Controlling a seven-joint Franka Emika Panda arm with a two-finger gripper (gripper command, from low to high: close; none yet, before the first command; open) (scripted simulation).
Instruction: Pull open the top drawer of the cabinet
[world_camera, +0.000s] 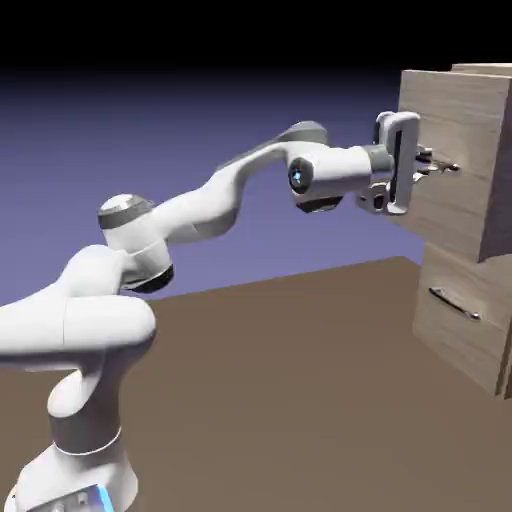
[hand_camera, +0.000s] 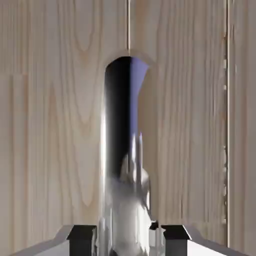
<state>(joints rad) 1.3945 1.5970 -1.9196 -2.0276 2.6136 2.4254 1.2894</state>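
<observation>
right now the gripper (world_camera: 432, 163) is clamped on the top drawer's (world_camera: 452, 160) handle (hand_camera: 122, 150), drawer partly out of the cabinet (world_camera: 470, 320); next, i'd say, pull straight back.

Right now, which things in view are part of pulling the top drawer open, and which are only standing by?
Part of the job:
- top drawer, already standing out from the cabinet
- its bar handle, between the fingertips
- gripper, at that handle

Standing by:
- lower drawer, flush, with its own handle
- table
</observation>
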